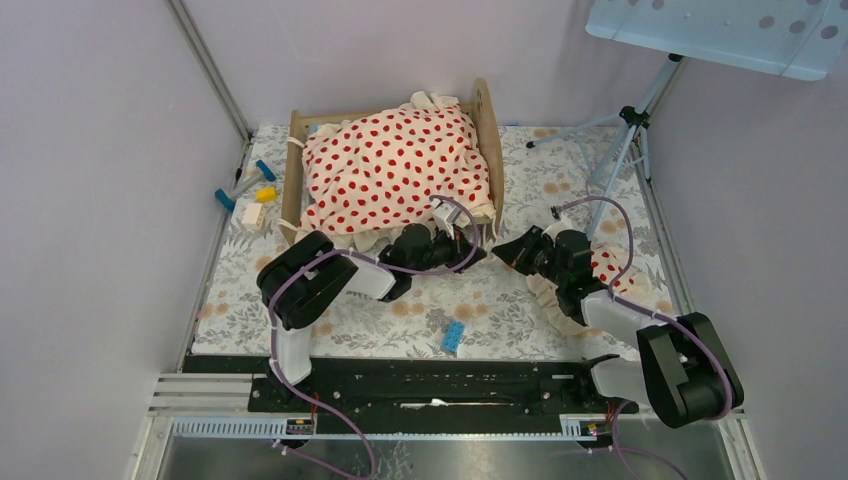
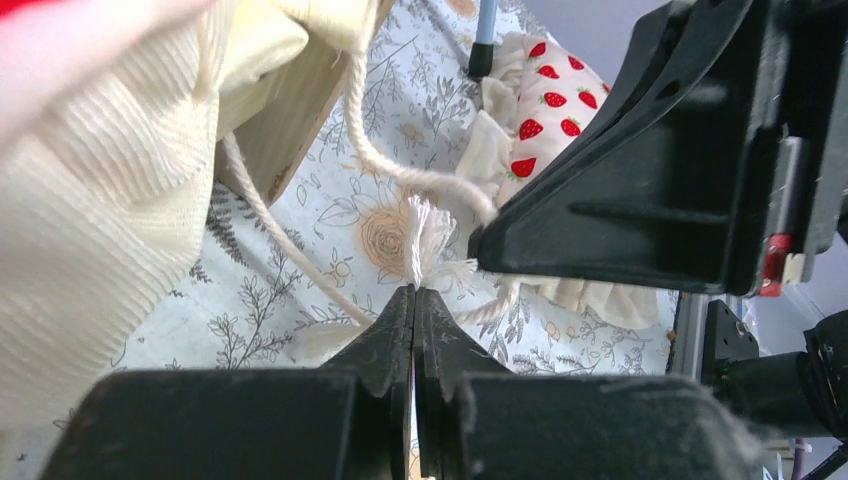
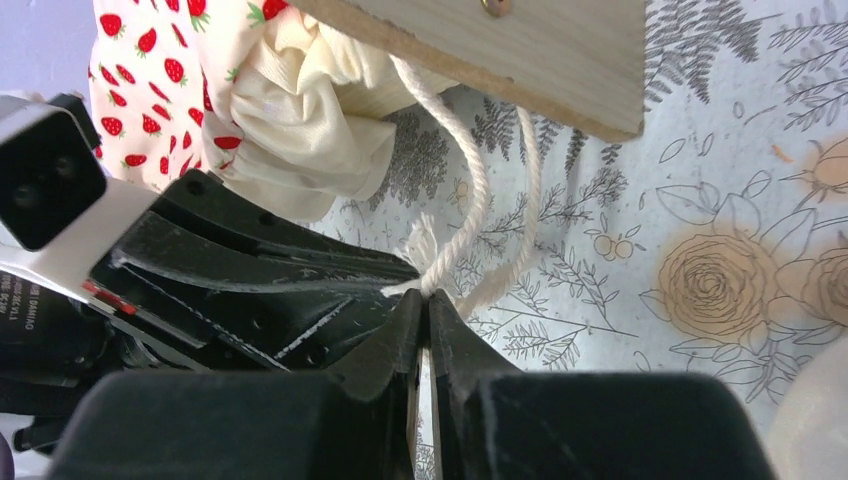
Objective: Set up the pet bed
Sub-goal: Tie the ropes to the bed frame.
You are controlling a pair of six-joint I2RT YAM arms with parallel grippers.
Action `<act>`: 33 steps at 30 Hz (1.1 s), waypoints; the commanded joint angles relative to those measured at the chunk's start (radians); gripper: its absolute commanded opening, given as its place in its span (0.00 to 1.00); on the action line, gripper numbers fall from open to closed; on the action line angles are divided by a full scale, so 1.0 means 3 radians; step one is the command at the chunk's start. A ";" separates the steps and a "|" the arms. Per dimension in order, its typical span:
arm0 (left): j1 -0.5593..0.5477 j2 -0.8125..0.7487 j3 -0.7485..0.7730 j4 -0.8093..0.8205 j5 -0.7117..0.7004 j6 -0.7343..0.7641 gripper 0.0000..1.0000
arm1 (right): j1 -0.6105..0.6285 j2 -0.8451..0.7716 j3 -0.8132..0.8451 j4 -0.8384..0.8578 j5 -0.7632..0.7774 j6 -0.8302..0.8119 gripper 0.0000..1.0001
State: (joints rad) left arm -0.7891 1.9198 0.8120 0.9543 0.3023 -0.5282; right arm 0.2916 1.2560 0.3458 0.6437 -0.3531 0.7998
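- Light wood frames the pet bed (image 1: 486, 130), which stands at the far middle of the floral mat (image 1: 560, 190). Its long axis runs left to right across the table, with one rounded end board facing the left wall and the other the right. The right end is swung slightly farther back.
- A cream blanket (image 1: 395, 170) with red dots is heaped over the bed, covering its top from board to board.
- Both arms meet at the bed's near right corner, where two cream cords hang down from the wood.
- The left gripper (image 2: 414, 293) has its jaws pressed together on the frayed cord (image 2: 418, 235), whose tassel sticks up out of the tips.
- The right gripper (image 3: 428, 298), its tips just beside the left one's, is likewise pinched closed, on the second cord (image 3: 472, 195) looping down from that corner.
- A small red-dotted pillow (image 2: 550, 95) with a ruffle lies on the mat to the right of the bed, partly under the right arm.
- Left of the bed, at the mat's edge, lies a cluster of small toy pieces (image 1: 248, 195) in blue, yellow and white. Nearer than the bed, a blue block (image 1: 455, 337) lies flat on the mat.
- Right of the bed and a little behind it stands a tripod (image 1: 625, 140), with a pale-blue perforated panel (image 1: 720, 30) above it.
- Plain lilac walls (image 1: 90, 150) close in the space behind the bed and on both sides.
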 commanded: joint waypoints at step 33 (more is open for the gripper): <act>0.0026 0.0287 0.0731 -0.0700 0.0250 0.0059 0.00 | -0.0011 -0.0226 0.0069 -0.0162 0.0100 -0.0493 0.24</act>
State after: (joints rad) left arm -0.7864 1.9915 0.9768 0.7395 0.3351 -0.5278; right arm 0.2916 1.1793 0.3466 0.5732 -0.3023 0.6769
